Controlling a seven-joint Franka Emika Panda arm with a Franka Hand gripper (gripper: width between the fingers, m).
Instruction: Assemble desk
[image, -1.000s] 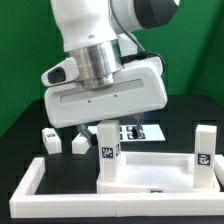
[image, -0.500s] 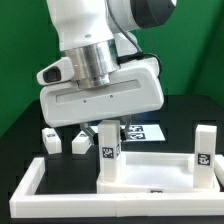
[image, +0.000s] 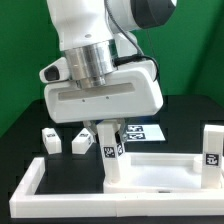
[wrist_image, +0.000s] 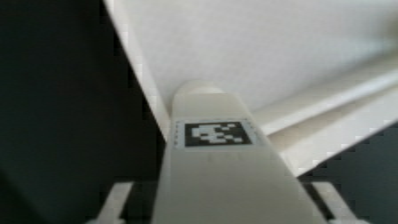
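Currently your gripper (image: 106, 128) is closed on the leg (image: 110, 152). In the exterior view its two fingers (image: 95, 129) flank the top of that white block just below the centre of the frame. In the wrist view the same leg (wrist_image: 217, 150) runs up the middle of the picture, its black-and-white tag facing the camera, with a pale finger (wrist_image: 121, 203) pressed in on each side. You cannot see the contact faces themselves, but no open gap shows.

The leg stands nearly upright, leaning a little toward the exterior view's left. Its foot meets the tabletop panel (image: 60, 190), the rimmed white tray at the lower right of the frame. You cannot tell from either picture whether the foot is seated in the panel or only resting on it.

A second leg (image: 210, 152) stands upright at the panel's right end, at the right edge of the frame, tag toward the camera. Two small legs (image: 47, 140) lie on the black table (image: 20, 135) at centre left, behind the panel and well apart from the gripper. The marker board (image: 146, 132) lies flat just right of centre, behind the held leg. The arm (image: 100, 40) fills the upper middle of the frame and hides whatever is behind it.
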